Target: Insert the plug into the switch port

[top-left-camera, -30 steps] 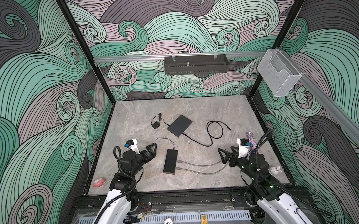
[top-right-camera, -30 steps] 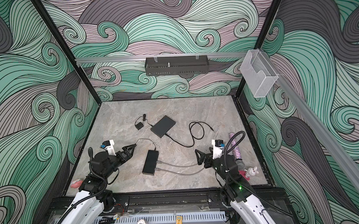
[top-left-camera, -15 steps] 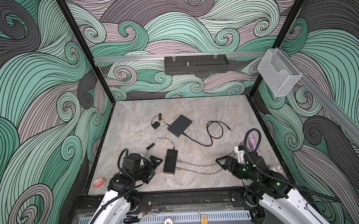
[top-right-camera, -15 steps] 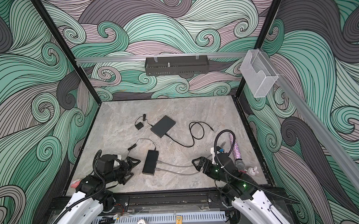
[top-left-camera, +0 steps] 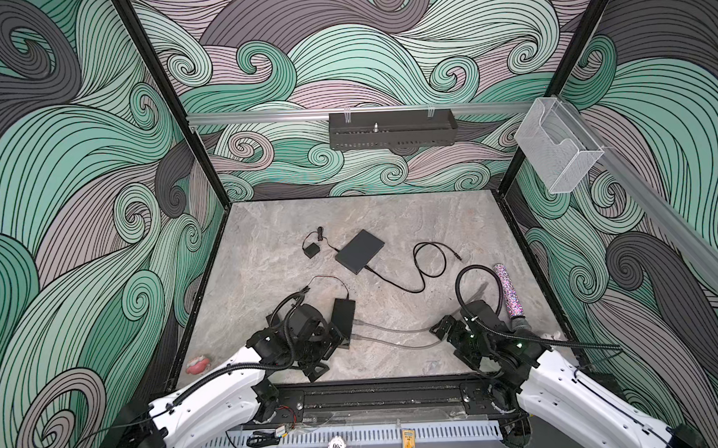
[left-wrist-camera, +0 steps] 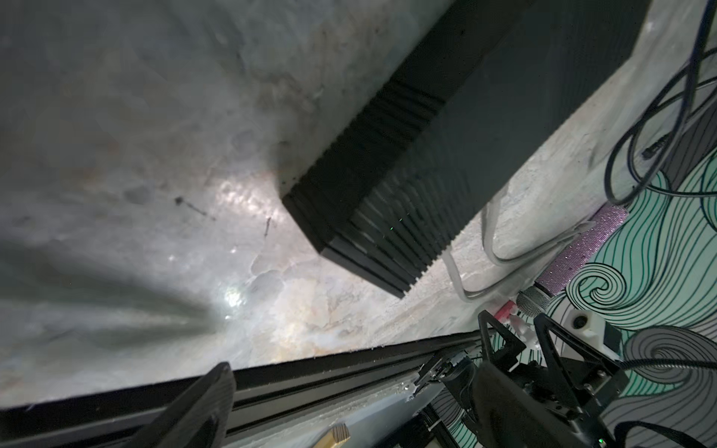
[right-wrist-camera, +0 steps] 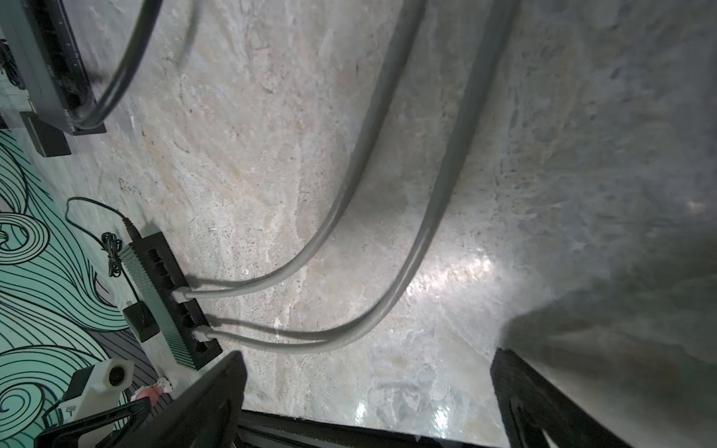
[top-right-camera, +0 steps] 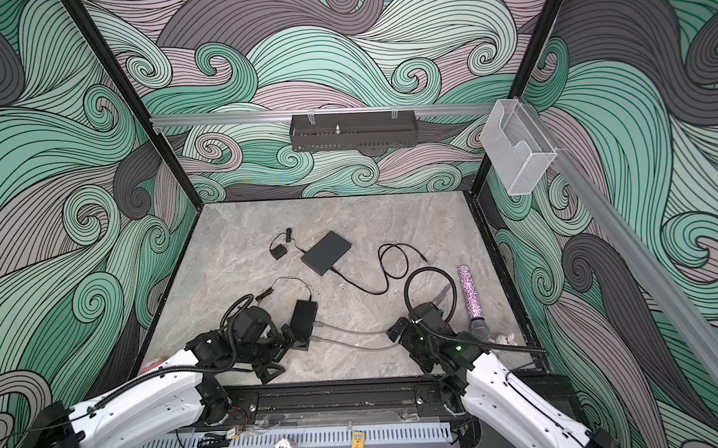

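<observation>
The switch (top-left-camera: 344,315) is a narrow black ribbed box lying near the front of the table in both top views (top-right-camera: 304,319). Its ports face right. Two clear plugs (right-wrist-camera: 182,294) on a looping grey cable (top-left-camera: 395,335) sit in two of those ports. My left gripper (top-left-camera: 329,355) is open and empty beside the switch's near end. In the left wrist view the ribbed switch (left-wrist-camera: 388,174) lies just ahead, and both fingers show. My right gripper (top-left-camera: 447,339) is open and empty over the cable's far bend; its fingers (right-wrist-camera: 209,399) straddle bare table.
A flat dark-grey box (top-left-camera: 360,254) with a looped black cable (top-left-camera: 430,263) and a small black adapter (top-left-camera: 312,250) lie mid-table. A glittery microphone (top-left-camera: 508,289) rests by the right wall, a pink toy (top-left-camera: 197,365) at the front left. The black front rail (top-left-camera: 377,394) is close behind both grippers.
Both grippers have dropped low and drawn back toward the front rail. The left one shifted right, to the switch's near end. Both stayed open; switch and cable have not moved.
</observation>
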Robot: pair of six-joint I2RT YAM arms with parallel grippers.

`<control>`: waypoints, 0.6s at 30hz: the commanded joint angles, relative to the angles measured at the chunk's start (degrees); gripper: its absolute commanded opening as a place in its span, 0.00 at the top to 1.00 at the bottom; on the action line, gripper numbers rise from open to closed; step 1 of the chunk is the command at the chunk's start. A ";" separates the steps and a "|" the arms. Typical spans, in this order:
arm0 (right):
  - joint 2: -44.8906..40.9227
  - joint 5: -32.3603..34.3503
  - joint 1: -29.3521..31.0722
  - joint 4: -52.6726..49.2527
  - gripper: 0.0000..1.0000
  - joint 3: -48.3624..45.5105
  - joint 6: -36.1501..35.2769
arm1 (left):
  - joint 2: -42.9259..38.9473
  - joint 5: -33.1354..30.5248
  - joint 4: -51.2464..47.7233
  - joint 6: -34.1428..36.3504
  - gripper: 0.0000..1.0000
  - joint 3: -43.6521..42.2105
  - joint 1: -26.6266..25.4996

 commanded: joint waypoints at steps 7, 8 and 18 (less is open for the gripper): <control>11.87 -3.47 1.71 19.81 0.01 -2.72 2.33 | 14.32 -10.89 14.68 4.73 0.01 1.24 -0.11; 13.90 -3.89 2.01 21.16 0.01 -2.23 2.20 | 16.39 -11.32 14.71 5.74 0.01 2.07 0.14; 30.53 -4.94 6.22 31.74 0.01 2.72 1.98 | 37.64 -6.13 1.48 21.05 0.01 13.01 11.96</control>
